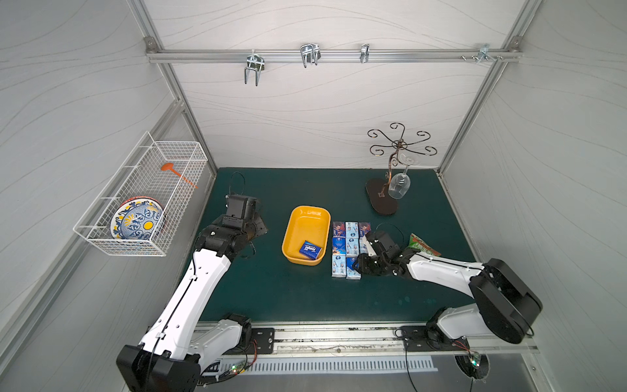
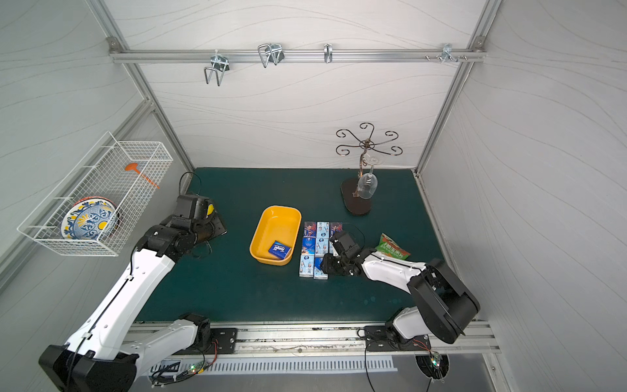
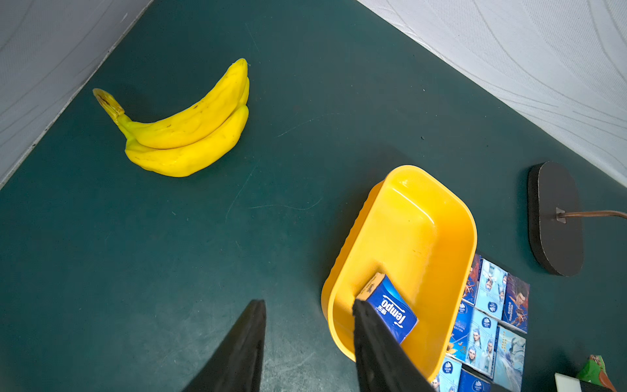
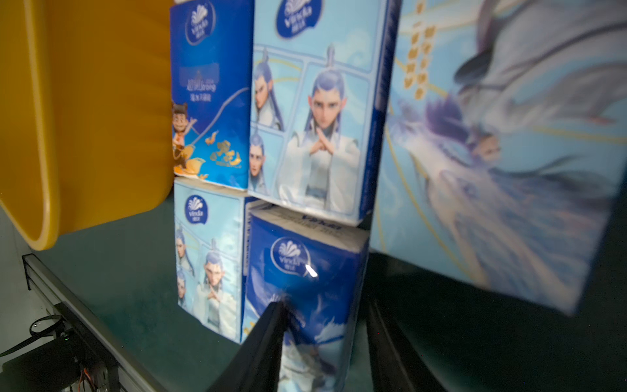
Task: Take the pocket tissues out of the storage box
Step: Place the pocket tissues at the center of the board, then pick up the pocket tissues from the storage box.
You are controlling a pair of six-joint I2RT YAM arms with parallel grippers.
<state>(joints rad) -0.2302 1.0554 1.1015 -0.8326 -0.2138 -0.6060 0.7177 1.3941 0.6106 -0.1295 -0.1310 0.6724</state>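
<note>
Near left gripper, bananas, overhead perhaps glimpsed

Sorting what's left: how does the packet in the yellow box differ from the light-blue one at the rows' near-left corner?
The boxed packet lies in the storage box; the corner packet lies on the mat. The boxed packet is dark blue with white lettering, the corner packet light blue with figures. The boxed packet sits askew, the corner packet squared to its neighbours. Both are small rectangles.
</note>
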